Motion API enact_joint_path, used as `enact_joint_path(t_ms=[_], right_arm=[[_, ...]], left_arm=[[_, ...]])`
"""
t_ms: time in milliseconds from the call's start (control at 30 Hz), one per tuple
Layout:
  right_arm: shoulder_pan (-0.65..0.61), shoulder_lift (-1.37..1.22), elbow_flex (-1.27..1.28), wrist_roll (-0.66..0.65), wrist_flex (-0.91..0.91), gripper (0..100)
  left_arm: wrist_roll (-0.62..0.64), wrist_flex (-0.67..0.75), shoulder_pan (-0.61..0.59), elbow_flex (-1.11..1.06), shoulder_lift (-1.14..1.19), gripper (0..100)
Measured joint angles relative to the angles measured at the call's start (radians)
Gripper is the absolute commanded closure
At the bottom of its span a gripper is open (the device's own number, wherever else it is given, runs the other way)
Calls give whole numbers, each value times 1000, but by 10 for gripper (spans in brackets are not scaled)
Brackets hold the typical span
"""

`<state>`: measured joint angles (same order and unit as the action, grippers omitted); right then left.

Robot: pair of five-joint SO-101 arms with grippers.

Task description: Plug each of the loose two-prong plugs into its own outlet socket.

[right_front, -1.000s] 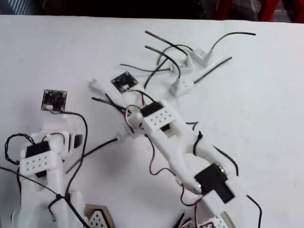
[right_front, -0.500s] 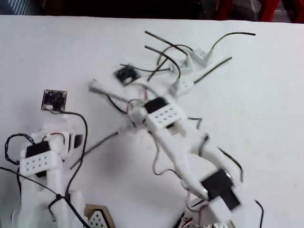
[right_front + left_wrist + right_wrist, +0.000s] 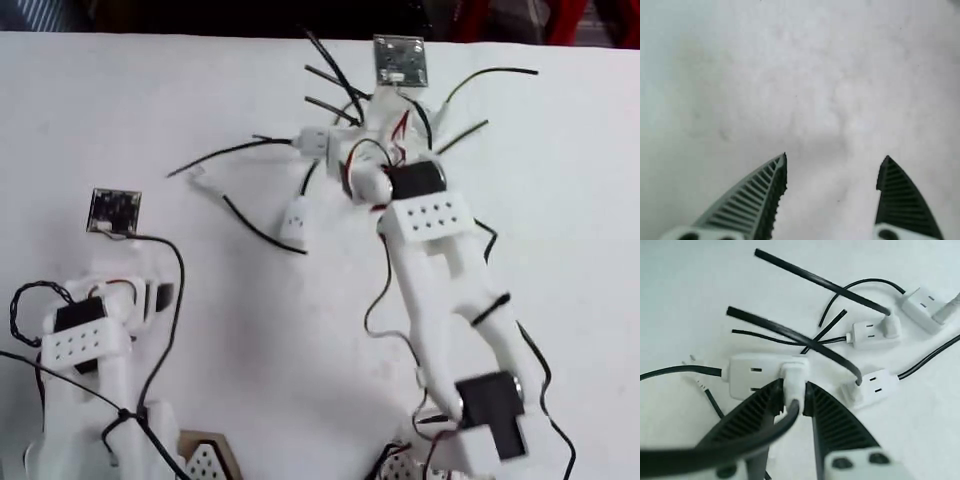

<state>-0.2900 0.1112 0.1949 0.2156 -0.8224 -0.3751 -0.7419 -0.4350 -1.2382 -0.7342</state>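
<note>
Leftmost, parked low at the near corner of the surface (image 3: 200, 90): left arm (image 3: 85, 345), left jaws spread wide over bare white with nothing between them, well clear of the work and free for another plug. Further along, lying flat near the middle with a dark cord trailing away: a white loose plug (image 3: 297, 220), probably, though too small to make out prongs. Within reach of either arm, and not yet in any socket. Then, stretched out toward the far side, right arm (image 3: 440, 290), right jaws closed tight on a white plug (image 3: 793, 375), pinching it across its sides, a grip suited to keeping the prongs square to the slots. Already plugged into an outlet socket (image 3: 752, 375) that has moved along with the arm, so judged to be carrying after the insertion step. Rightmost, a second socket (image 3: 875, 384) and a third socket (image 3: 871, 333) resting near, cords fanned outward, with room enough for the jaws to come in from above.
</note>
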Motion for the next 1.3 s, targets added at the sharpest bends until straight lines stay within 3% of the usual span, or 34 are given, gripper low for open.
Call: enact_joint_path(t_ms=[267,633,733,1000,1300], right_arm=[[132,-207,0,132,187,977],[203,-299,-115,186,132,976],[232,-331,-129,201,130,933],[348,-420,-264,210,-5,870],[351,-411,-388,209,-244,872]], left_arm=[[0,0,0,0,0,714],[0,0,0,0,0,714],[0,0,0,0,0,714],[0,0,0,0,0,714],[0,0,0,0,0,712]])
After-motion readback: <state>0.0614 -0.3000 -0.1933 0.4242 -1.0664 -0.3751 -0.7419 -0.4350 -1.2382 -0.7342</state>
